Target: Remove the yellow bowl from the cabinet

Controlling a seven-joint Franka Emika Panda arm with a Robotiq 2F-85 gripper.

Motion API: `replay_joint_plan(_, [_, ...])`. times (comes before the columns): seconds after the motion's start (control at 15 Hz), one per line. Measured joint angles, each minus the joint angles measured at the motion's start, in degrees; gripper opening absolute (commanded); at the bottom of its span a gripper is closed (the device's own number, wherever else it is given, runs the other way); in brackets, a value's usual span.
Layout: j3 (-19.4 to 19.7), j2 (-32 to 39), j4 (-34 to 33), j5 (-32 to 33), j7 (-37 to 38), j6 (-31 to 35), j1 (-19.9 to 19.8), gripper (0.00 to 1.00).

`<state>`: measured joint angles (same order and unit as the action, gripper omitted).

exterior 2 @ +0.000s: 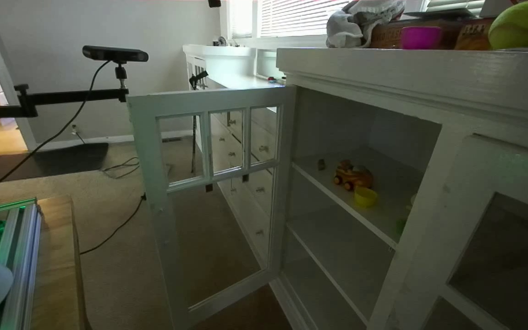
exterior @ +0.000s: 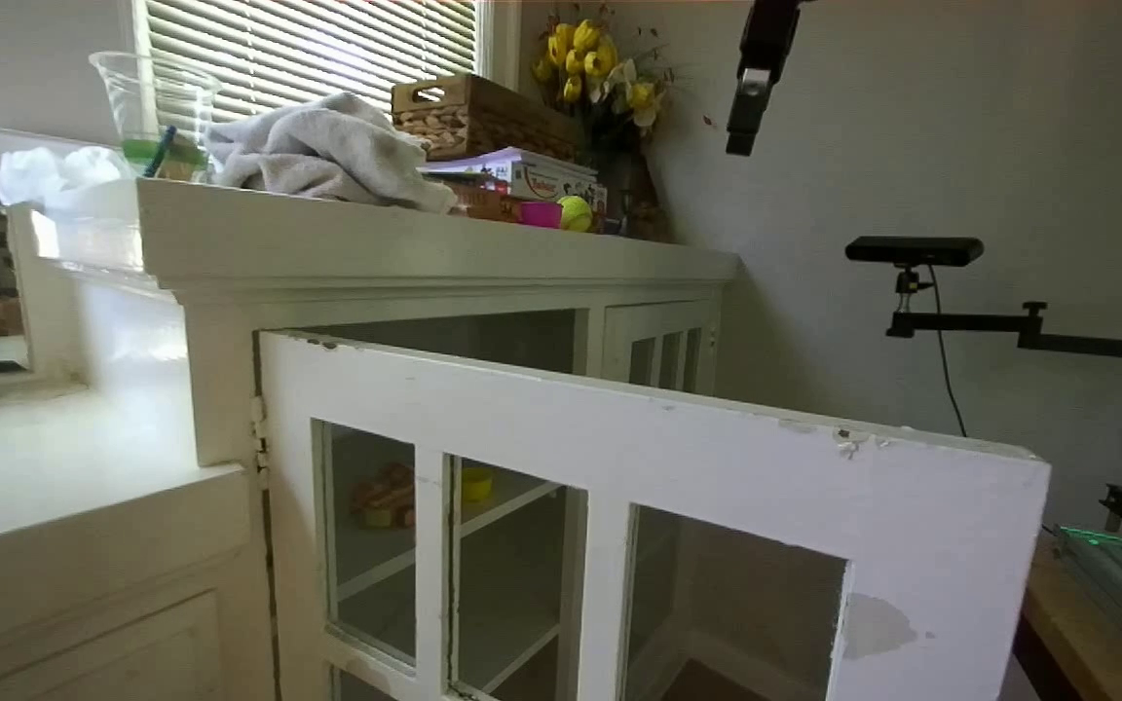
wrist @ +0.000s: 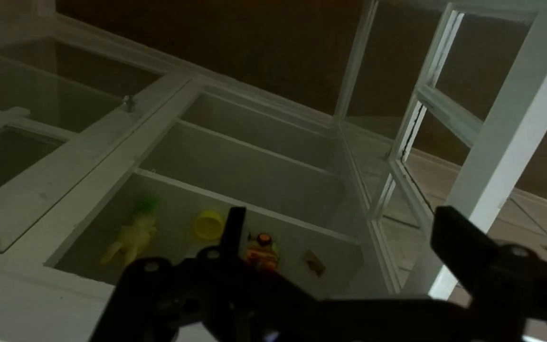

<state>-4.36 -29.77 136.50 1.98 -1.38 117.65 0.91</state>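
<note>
Gripper (wrist: 339, 221) released, fingers (wrist: 233, 230) spread wide in wrist view. Yellow bowl (exterior 2: 365, 197) sits inside cabinet (exterior 2: 406, 75), upper shelf (exterior 2: 390, 188), near front edge, just beside orange toy vehicle (exterior 2: 354, 176); contact btwn. them can't be confirmed. Glass-paned door (exterior: 717, 448) stands open in both ext. views, paint chipped along top edge. Pale item w/ green part (wrist: 136, 235) lies on same shelf, opp. side of bowl.

In an exterior view the look comes from close outside the cabinet door (exterior: 608, 545), a wall (exterior: 1058, 146) at 2 o'clock. In an exterior view it meets the inner side, shelves (exterior 2: 335, 198) at 4 o'clock. The wrist view looks down, the floor (wrist: 264, 57) at 12 o'clock. All share door and shelves.
</note>
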Motion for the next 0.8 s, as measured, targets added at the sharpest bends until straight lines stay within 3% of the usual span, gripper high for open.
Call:
replay_joint_plan(0.4, [0.12,4.93,4.89,1.47,3.59,16.61,-2.14,1.0])
replay_joint_plan(0.8, [-0.62,12.66,8.1,11.99,12.89,32.47,-7.92,1.0])
